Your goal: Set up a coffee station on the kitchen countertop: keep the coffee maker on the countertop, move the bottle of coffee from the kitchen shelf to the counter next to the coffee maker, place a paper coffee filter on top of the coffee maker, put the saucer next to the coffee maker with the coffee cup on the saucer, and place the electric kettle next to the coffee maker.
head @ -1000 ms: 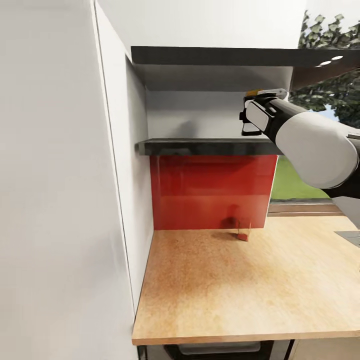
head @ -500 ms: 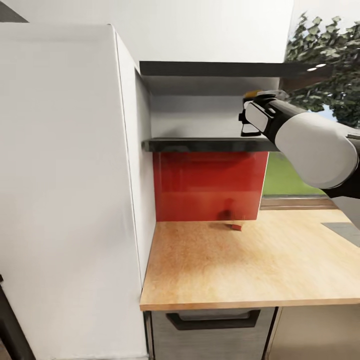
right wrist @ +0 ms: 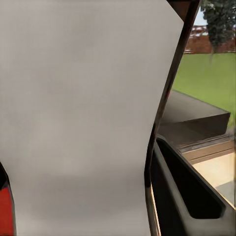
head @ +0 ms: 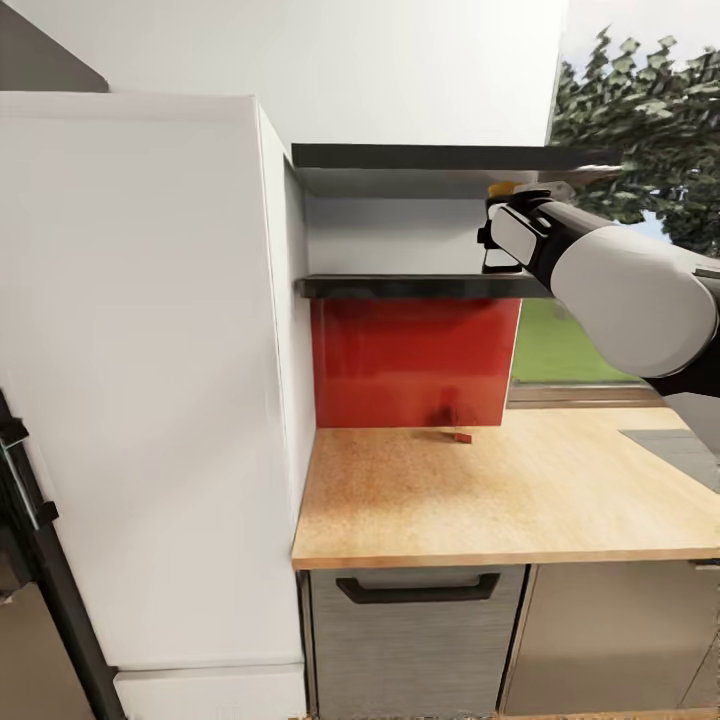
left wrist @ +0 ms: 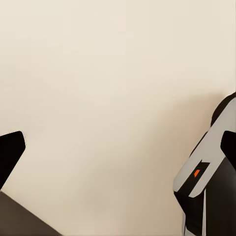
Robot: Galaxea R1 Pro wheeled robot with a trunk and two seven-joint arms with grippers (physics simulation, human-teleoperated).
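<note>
My right arm [head: 620,290] is raised in front of the two dark kitchen shelves [head: 420,287], both bare where I can see them. Its gripper [head: 515,215] points at the shelf end, and a small yellow-orange tip [head: 503,187] pokes out above it. In the right wrist view a pale grey rounded body, apparently the bottle of coffee [right wrist: 83,123], sits right against the black finger [right wrist: 191,196]. My left gripper [left wrist: 118,147] stands open over a plain beige surface, with one fingertip [left wrist: 10,152] at the edge. Coffee maker, kettle, cup, saucer and filter are out of view.
A wooden countertop [head: 500,490] runs below the shelves, with a red backsplash [head: 410,360] and a tiny red object [head: 462,437] at its foot. A tall white cabinet [head: 150,380] stands to the left. Under the counter is a drawer with a handle [head: 418,590]. A grey panel [head: 680,450] lies at the right.
The whole picture has shifted: the camera has backed away, so the counter front, drawer and more of the white cabinet now show. My right arm keeps its place in the picture.
</note>
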